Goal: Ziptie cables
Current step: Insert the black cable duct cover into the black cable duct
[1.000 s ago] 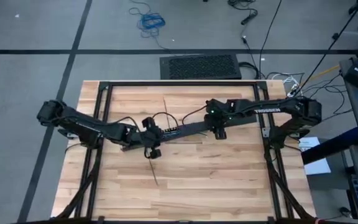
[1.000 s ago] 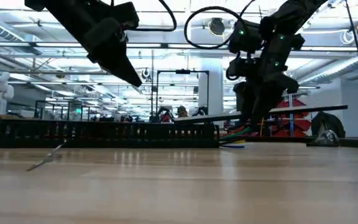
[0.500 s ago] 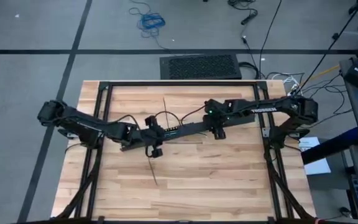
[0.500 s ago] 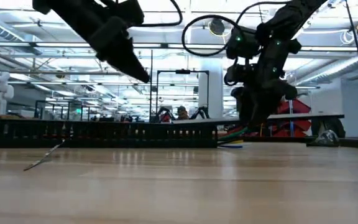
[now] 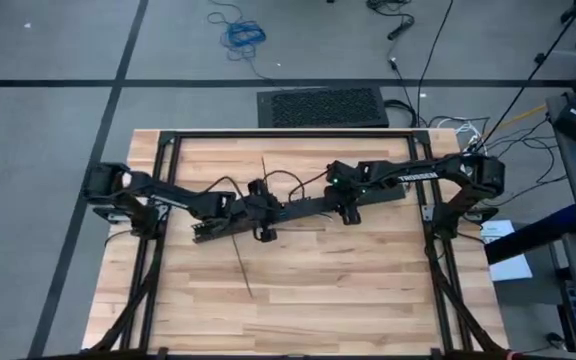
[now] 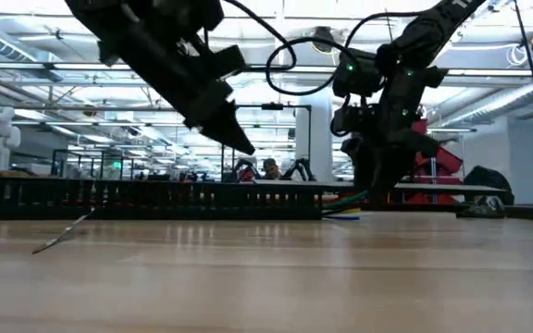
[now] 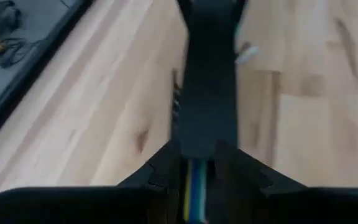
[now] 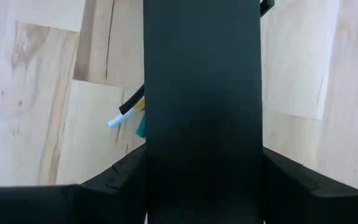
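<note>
step: holding bar (image 5: 308,208) | right gripper (image 5: 349,213) clamps bar end over cables (image 6: 345,205) | left gripper (image 5: 264,232) fingers: cannot tell | next: fetch zip tie (image 5: 244,266)

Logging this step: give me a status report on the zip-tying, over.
Left gripper hovering above slotted bar. Right gripper clamped on the bar. Cables poke out its end, untied. Zip tie loose on table.
</note>
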